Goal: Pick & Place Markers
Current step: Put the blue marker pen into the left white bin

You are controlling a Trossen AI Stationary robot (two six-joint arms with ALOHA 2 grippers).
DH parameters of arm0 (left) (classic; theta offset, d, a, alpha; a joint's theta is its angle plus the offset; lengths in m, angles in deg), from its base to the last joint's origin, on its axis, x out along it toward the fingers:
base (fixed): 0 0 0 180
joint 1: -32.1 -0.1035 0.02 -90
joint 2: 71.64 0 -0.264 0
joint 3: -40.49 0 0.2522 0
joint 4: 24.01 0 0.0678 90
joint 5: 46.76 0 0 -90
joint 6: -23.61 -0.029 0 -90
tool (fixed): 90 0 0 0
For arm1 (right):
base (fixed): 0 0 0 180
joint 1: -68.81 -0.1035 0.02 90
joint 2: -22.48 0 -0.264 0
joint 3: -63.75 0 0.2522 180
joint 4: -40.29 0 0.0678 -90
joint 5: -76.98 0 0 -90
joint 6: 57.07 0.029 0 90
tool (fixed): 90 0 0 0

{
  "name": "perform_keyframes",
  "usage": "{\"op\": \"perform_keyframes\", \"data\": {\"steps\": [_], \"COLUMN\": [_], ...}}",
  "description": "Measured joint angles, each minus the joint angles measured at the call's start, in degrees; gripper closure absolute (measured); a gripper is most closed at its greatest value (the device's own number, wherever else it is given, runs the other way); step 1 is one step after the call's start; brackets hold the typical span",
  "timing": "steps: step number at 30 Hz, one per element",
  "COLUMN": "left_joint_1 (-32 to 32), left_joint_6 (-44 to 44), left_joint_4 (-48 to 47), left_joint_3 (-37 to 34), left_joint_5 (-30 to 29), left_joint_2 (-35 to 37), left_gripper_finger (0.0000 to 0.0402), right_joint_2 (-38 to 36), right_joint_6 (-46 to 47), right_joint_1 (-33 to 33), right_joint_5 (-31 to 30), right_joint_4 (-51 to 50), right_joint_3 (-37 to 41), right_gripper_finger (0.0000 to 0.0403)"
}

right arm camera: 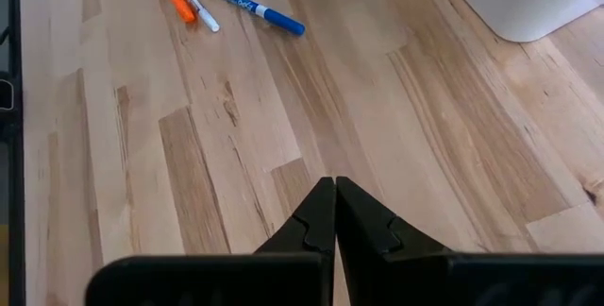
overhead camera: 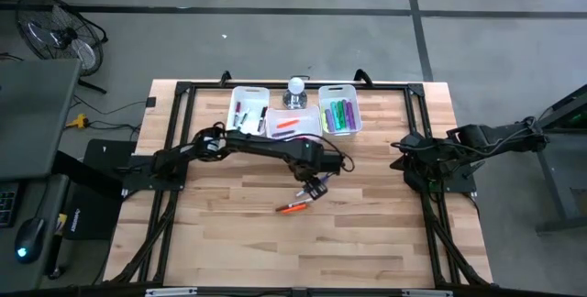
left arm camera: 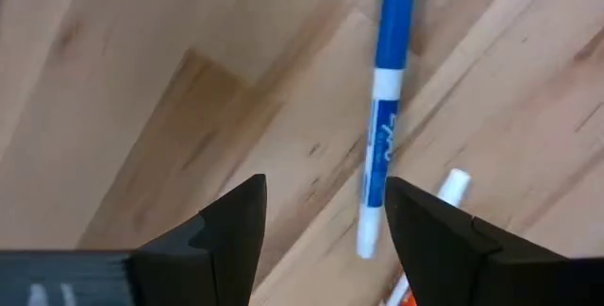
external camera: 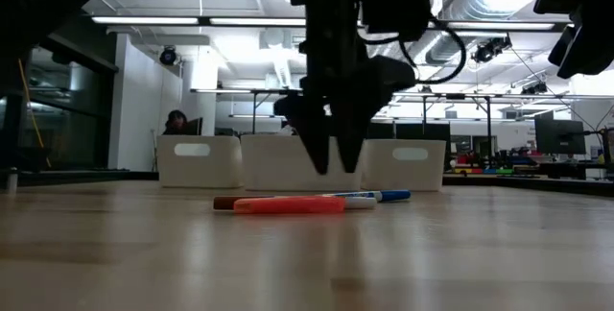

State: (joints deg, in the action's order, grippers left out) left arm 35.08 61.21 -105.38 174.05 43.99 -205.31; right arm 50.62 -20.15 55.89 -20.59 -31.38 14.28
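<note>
Your left gripper (left arm camera: 321, 221) hangs open, off-centre over the blue marker (left arm camera: 382, 108) mid-table; descending could knock it aside. The right gripper (right arm camera: 334, 213) waits closed by the right edge.

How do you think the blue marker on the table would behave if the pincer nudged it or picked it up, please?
The blue marker looks like a thin round barrel lying flat on the wooden table, so a nudge would probably roll it. It seems stiff and light. The open left pincer may slip on its smooth plastic.
</note>
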Motion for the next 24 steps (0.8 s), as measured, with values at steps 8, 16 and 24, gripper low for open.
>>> {"op": "perform_keyframes", "data": {"steps": [8, 16, 24], "left_joint_1": [0.6, 0.8, 1.7], "left_joint_6": [-0.3, -0.4, -0.4], "left_joint_4": [1.4, 2.6, 4.5], "left_joint_3": [0.1, 0.2, 0.2], "left_joint_5": [0.2, 0.1, -1.5], "left_joint_2": [-1.4, -1.7, -1.7], "left_gripper_finger": [0.0189, 0.0189, 0.0189], "right_joint_2": [0.0, 0.0, 0.0], "right_joint_6": [0.3, 0.3, 0.2], "right_joint_1": [0.0, 0.0, 0.0], "right_joint_5": [-0.4, -0.3, -0.3], "right_joint_4": [-0.1, -0.1, -0.1], "right_joint_3": [0.0, 0.0, 0.0], "right_gripper_finger": [0.0402, 0.0402, 0.0402]}}
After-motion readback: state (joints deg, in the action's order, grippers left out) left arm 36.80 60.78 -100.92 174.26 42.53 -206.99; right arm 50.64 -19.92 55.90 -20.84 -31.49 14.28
